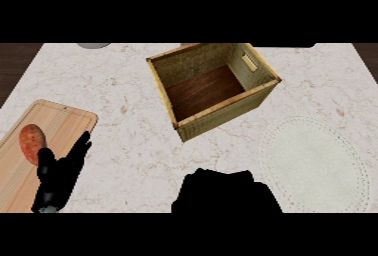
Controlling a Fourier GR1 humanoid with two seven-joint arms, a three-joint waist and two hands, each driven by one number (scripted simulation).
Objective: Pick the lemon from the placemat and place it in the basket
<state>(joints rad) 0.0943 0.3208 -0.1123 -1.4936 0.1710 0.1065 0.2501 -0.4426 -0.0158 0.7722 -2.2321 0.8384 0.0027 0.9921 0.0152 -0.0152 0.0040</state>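
Note:
The woven basket (193,126) stands at the counter's middle back, turned at an angle, and its dark wooden floor is bare. At the right lies the round white placemat (317,160) with nothing showing on it. No lemon is visible anywhere. My right hand (225,192) is a bunched black shape at the lower middle, left of the placemat and in front of the basket. Its fingers are curled under, hiding whatever they hold. My left hand (63,172) rests open at the lower left, fingers straight, over the edge of a cutting board.
A wooden cutting board (63,122) lies at the left with a reddish-brown potato (32,142) on it, just left of my left hand. A grey round object (94,45) sits at the counter's back edge. Bare marble lies between the board and the basket.

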